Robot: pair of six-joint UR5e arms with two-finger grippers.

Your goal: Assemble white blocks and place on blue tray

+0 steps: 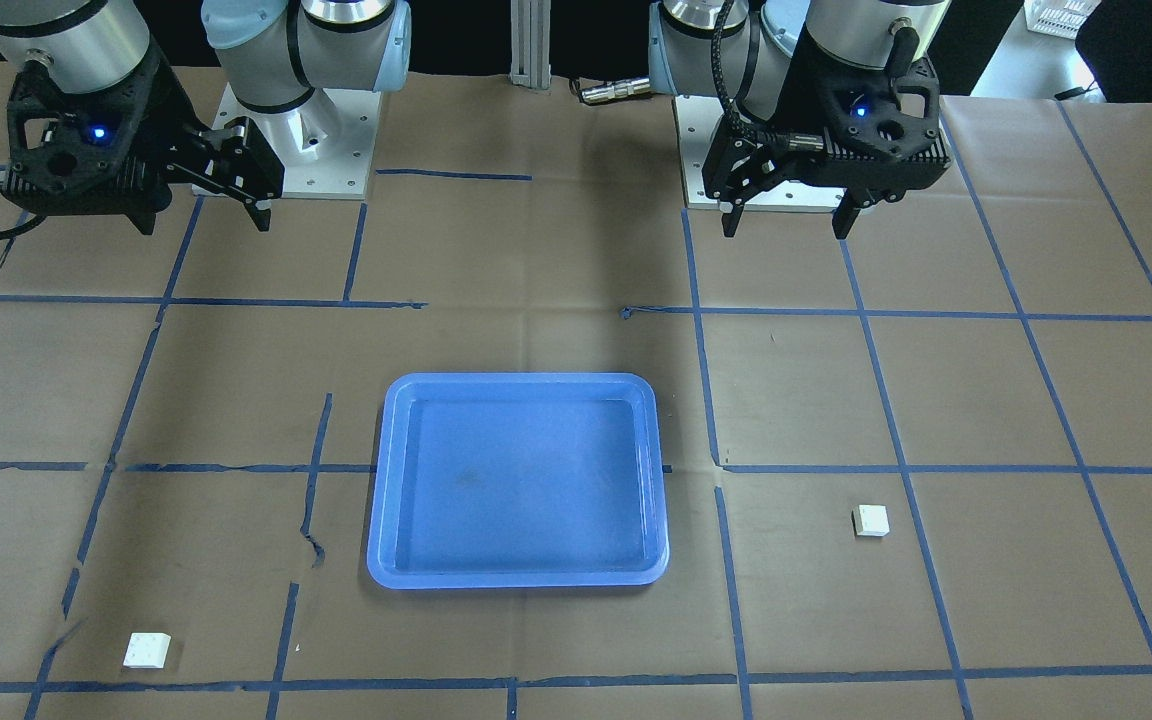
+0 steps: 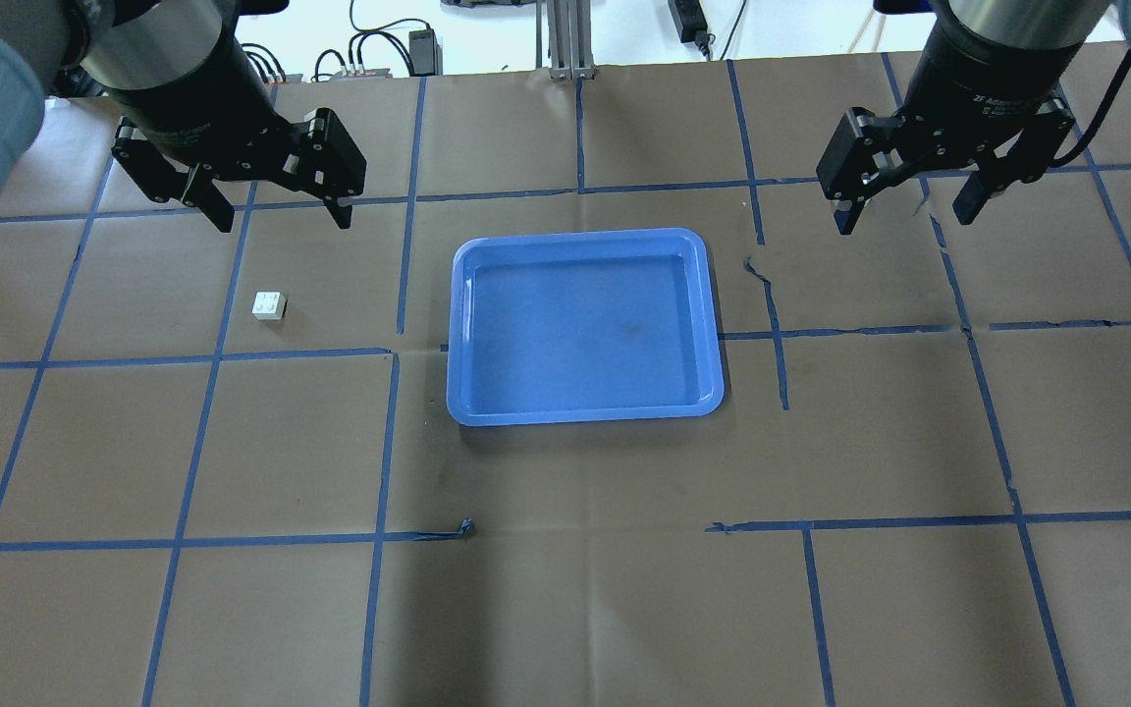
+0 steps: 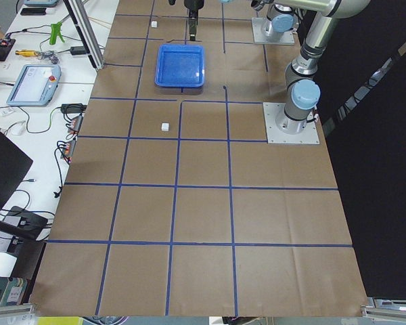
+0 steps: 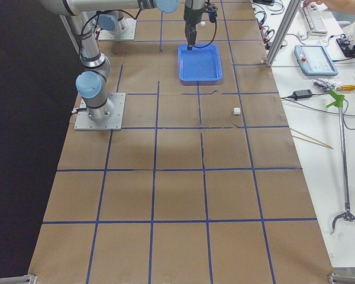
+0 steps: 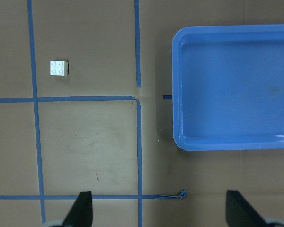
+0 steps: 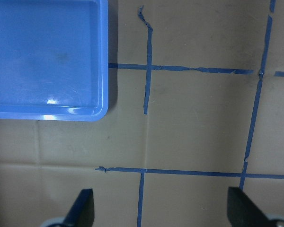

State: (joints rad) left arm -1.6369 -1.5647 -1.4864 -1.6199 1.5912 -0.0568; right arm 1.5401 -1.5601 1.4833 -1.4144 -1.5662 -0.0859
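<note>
Beside the blue tray, not in it, lie both pieces. The left-side block sits studs up, well apart from the tray on the robot's left. The right-side block lies well apart from the tray on the robot's right, out beyond its operator-side edge. They are separate, so assembly has not begun. Your left claw hangs raised on the tray's left side, jaws spread wide and empty; your right claw hangs likewise on the tray's right. I judge the step in hand to be the first pick. You should bring the left claw down over the left-side block, jaws squared to its flat sides. The right claw has the longer reach, and its wrist camera does not show its block.
</note>
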